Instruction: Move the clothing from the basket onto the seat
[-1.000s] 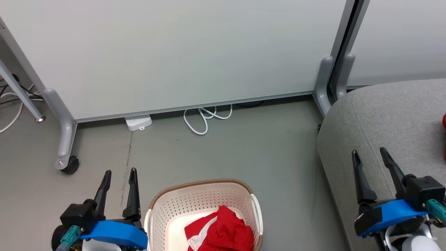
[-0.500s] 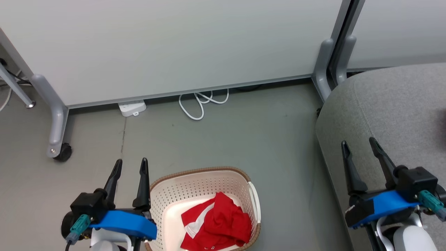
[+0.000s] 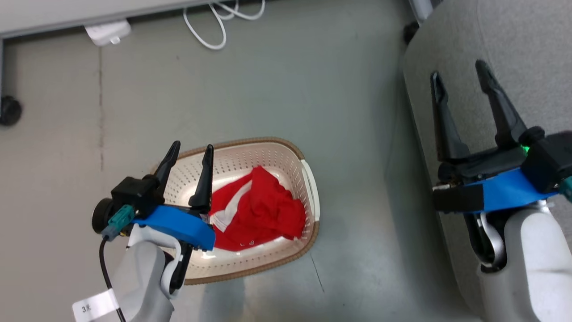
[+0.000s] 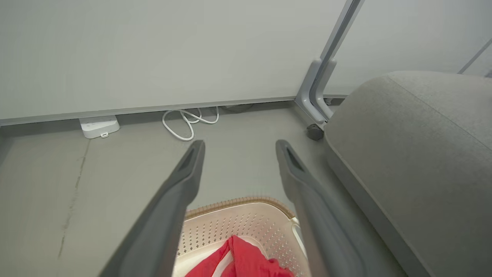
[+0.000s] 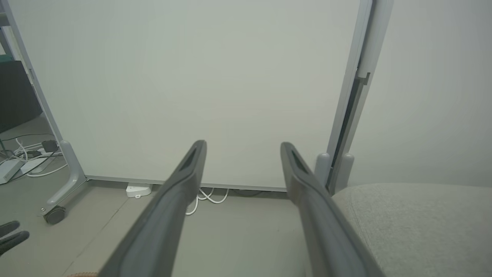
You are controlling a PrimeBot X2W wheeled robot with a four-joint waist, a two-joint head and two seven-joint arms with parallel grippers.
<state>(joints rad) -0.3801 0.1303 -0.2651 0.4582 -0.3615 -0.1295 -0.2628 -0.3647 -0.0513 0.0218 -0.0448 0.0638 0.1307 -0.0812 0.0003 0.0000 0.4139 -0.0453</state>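
A crumpled red garment with white trim (image 3: 257, 210) lies inside the cream basket (image 3: 268, 150), whose brown rim shows on the floor in the head view. My left gripper (image 3: 191, 148) is open and hovers over the basket's left rim, fingers apart with nothing between them. In the left wrist view the garment (image 4: 240, 259) and basket (image 4: 238, 225) sit low between my open fingers (image 4: 188, 177). The grey seat (image 3: 527, 49) fills the right side. Above the seat's left edge my right gripper (image 3: 460, 76) is open and empty. Numbers or lettering on the cloth cannot be made out.
A white power strip (image 3: 107, 31) and a looped white cable (image 3: 214, 22) lie on the grey floor by the partition's base. A partition caster (image 3: 9, 111) stands at the far left. The partition post and foot (image 4: 317, 92) stand beside the seat (image 4: 415, 154).
The head camera has tipped down, so the whole picture has shifted and the basket now shows whole. My left gripper has come in over the basket's left rim. Both grippers stay open.
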